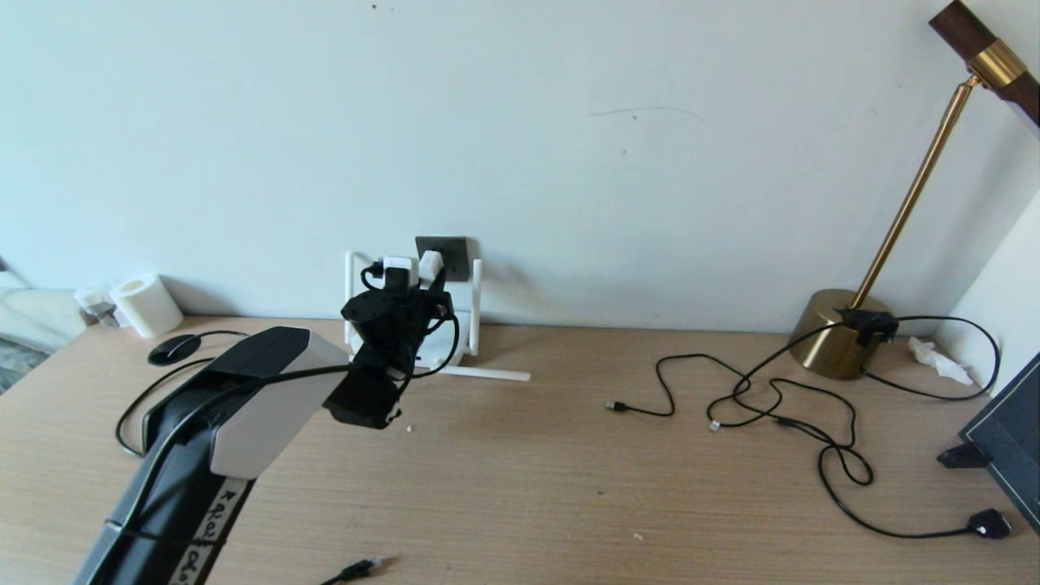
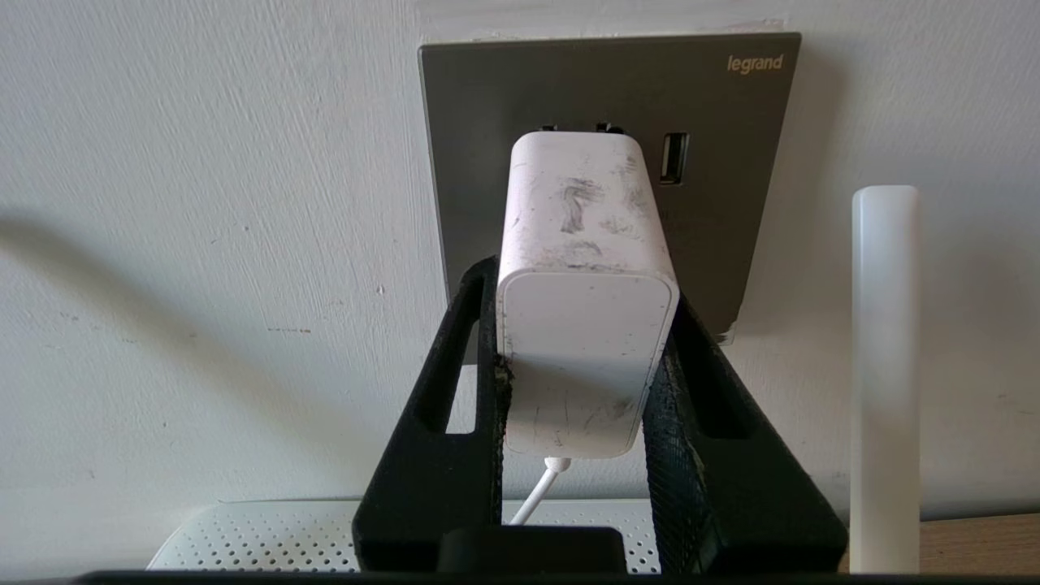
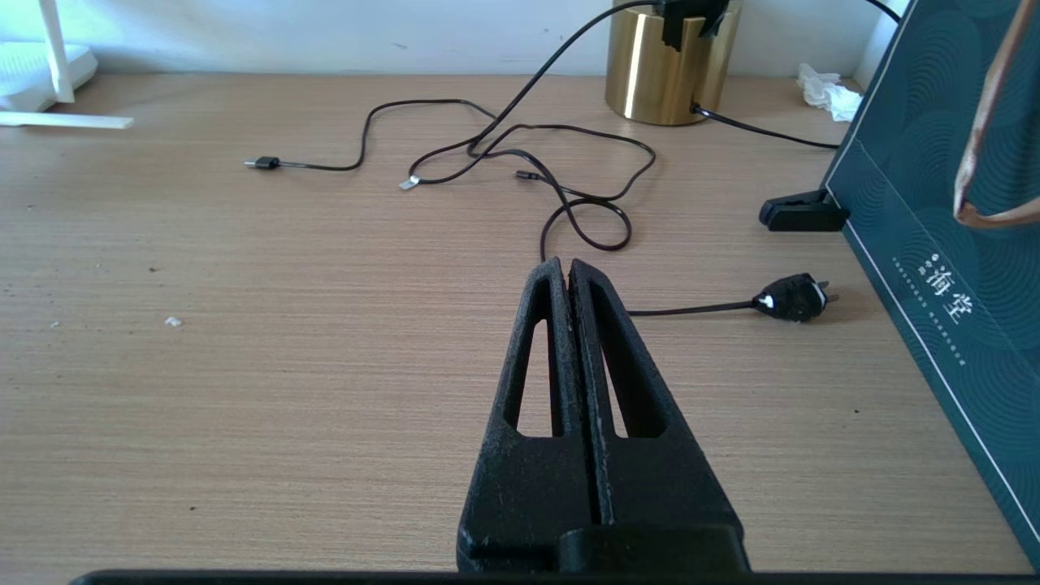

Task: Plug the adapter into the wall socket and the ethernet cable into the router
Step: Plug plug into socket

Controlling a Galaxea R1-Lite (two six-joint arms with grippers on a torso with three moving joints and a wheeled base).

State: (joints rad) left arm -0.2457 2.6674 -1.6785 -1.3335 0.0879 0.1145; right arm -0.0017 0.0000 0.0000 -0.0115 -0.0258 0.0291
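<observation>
My left gripper is shut on the white adapter, one black finger on each side, the thin white cord hanging out of its near end. The adapter's far end sits against the dark grey wall socket; I cannot tell how deep the prongs are. In the head view the adapter is at the socket, above the white router, which my left arm mostly hides. The ethernet cable lies at the table's near edge. My right gripper hovers shut and empty over the table.
Thin black cables sprawl right of centre, one ending in a black two-prong plug. A brass lamp stands at the back right beside a dark teal board. A white paper roll sits at the back left. One router antenna stands next to the socket.
</observation>
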